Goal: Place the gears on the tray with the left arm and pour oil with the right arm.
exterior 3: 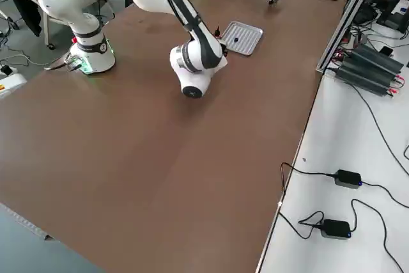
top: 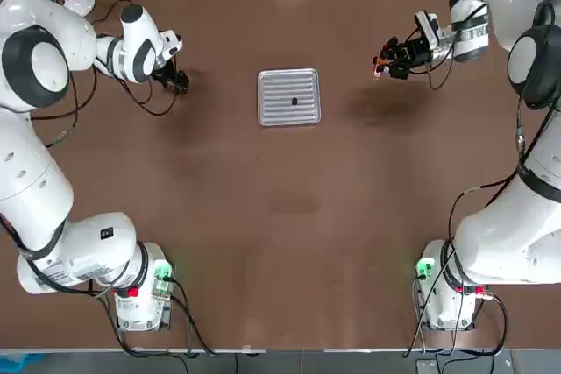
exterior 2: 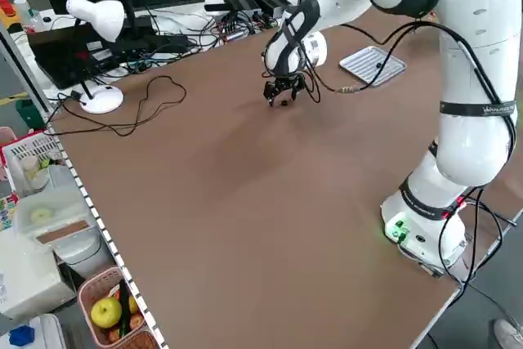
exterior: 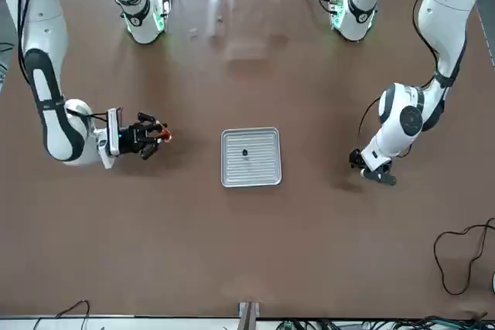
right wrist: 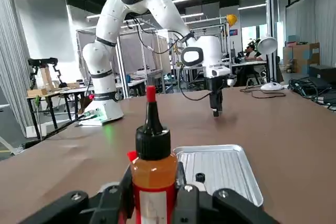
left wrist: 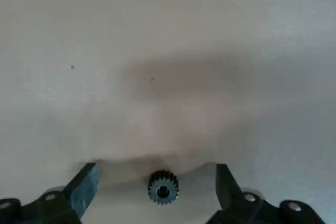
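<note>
Well, I see a brown table (top: 263, 243), lab room behind, left pincer (left wrist: 157, 192) wide open around one gear (left wrist: 163, 187), another gear (top: 294, 101) on tray (top: 272, 111), right pincer (exterior: 151, 138) clamped on oil bottle (right wrist: 153, 166), label cut off.

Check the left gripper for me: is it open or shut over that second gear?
Open. In the left wrist view the left gripper has its fingers spread wide apart, with the gear lying on the table between them, touching neither.
</note>
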{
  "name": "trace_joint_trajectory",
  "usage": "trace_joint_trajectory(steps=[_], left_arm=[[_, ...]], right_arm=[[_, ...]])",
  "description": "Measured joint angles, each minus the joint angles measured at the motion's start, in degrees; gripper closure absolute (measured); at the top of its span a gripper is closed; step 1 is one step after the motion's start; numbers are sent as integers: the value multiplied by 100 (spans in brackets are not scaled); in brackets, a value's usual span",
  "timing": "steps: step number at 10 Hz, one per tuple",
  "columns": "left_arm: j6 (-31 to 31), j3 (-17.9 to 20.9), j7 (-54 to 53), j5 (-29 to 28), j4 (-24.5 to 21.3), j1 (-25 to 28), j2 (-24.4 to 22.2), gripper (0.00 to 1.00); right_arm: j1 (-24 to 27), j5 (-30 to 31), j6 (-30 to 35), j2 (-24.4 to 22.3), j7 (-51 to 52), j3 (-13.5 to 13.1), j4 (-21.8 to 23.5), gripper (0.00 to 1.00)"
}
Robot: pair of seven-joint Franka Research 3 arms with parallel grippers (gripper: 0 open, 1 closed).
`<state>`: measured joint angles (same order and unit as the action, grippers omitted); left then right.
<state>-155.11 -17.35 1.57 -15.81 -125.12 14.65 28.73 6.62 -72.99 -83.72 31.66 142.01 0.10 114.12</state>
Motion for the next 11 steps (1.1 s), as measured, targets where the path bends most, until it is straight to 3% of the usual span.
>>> trace_joint_trajectory(steps=[3, 7, 11], left_arm=[[86, 0, 0, 0, -7, 0, -64, 6], [233, 0, 20, 0, -24, -3, -122, 26], [237, -1, 166, 1, -40, -36, -122, 37]], right_arm=[[-2, 0, -1, -23, 0, -4, -26, 69], [-15, 0, -1, -29, 0, -1, -65, 69], [-16, 0, -1, -36, 0, -1, -153, 69]])
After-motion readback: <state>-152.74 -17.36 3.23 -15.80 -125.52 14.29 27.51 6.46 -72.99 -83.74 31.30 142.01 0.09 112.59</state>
